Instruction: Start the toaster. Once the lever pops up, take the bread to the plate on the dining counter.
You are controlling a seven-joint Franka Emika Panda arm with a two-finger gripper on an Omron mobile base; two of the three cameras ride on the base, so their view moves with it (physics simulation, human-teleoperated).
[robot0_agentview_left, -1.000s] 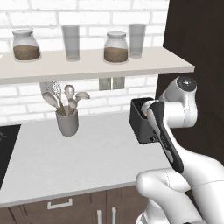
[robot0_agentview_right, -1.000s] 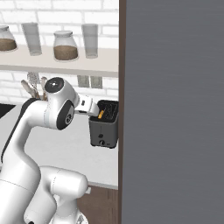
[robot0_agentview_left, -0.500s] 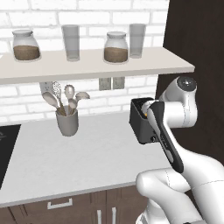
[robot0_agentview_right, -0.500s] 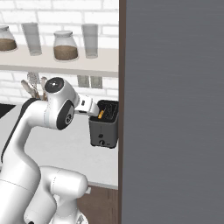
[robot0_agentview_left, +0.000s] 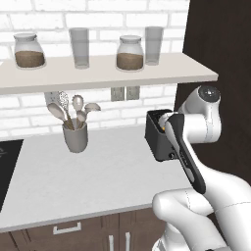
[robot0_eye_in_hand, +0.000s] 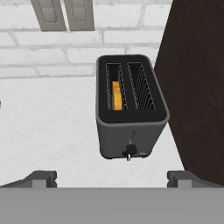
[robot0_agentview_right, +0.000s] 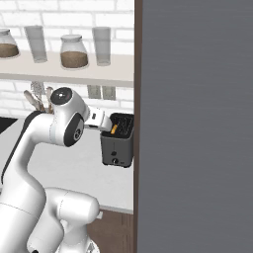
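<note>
Toaster (robot0_eye_in_hand: 131,109) stands on the tabletop (robot0_agentview_left: 98,171) against the dark cabinet; bread (robot0_eye_in_hand: 116,95) sits low in its left slot. Hand (robot0_eye_in_hand: 112,177) hovers above, fingers spread wide, empty (presumably lining up on the front lever (robot0_eye_in_hand: 129,152)).

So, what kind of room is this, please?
Most likely a home kitchen. A toaster with bread in one slot stands on a pale worktop, a crock of utensils sits by the brick wall, and jars line a shelf.
</note>
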